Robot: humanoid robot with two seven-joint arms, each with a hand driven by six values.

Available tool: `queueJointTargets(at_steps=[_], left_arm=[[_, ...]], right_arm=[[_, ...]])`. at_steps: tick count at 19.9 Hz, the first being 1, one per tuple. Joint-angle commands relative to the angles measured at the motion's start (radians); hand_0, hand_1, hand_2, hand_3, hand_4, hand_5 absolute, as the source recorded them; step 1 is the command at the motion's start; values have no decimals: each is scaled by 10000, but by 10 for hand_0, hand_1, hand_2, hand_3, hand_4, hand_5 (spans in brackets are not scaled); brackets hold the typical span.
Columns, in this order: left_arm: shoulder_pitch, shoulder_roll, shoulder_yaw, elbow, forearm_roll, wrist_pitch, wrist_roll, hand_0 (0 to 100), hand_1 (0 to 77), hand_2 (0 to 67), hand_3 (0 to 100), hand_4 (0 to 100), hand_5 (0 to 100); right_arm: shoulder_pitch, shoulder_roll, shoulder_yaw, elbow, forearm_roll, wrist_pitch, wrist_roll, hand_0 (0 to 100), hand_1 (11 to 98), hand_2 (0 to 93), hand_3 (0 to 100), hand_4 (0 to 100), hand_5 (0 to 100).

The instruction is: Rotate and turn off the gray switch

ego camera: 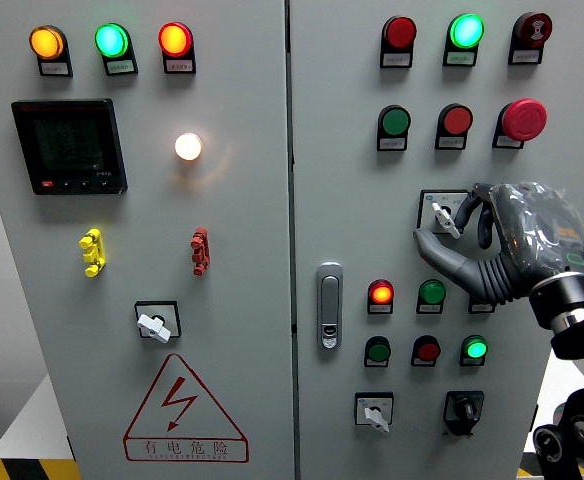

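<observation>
Grey steel cabinet fills nearly the whole view, two doors split by a vertical seam just right of centre. Left door carries a black display unit at approx. 10 o'clock, three lit lamps above it (amber, green, orange-red), a glowing white lamp beside it, and a red lightning warning triangle at approx. 7 o'clock. A yellow clip and a red clip sit mid-door, w/ a small rotary switch below them.

Right robot hand comes in from approx. 4 o'clock, dark fingers under a clear cover, black wrist joint behind. Thumb below and fingers above are curled around the gray switch, fingers touching its white lever, but the thumb is still apart from it. The switch sits on the right door at approx. 3 o'clock, under the red and green round buttons and left of the red mushroom button.

Chrome door handle stands just right of the seam. Below the hand, small lamps in two rows: red and green lit, others dark. Two more rotary switches at approx. 5 o'clock, one white-levered, one black.
</observation>
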Motion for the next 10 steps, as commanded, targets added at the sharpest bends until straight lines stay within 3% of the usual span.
queueJointTargets(at_steps=[1, 10], left_arm=[[0, 0, 0, 0, 0, 0, 0, 337, 0, 123, 223, 119, 122], [0, 0, 0, 0, 0, 0, 0, 336, 0, 123, 223, 119, 122]], right_arm=[[29, 2, -13, -5, -1, 2, -16, 128, 301, 682, 908, 1000, 940], [44, 2, -151, 10, -1, -13, -108, 497, 309, 690, 908, 1000, 942]])
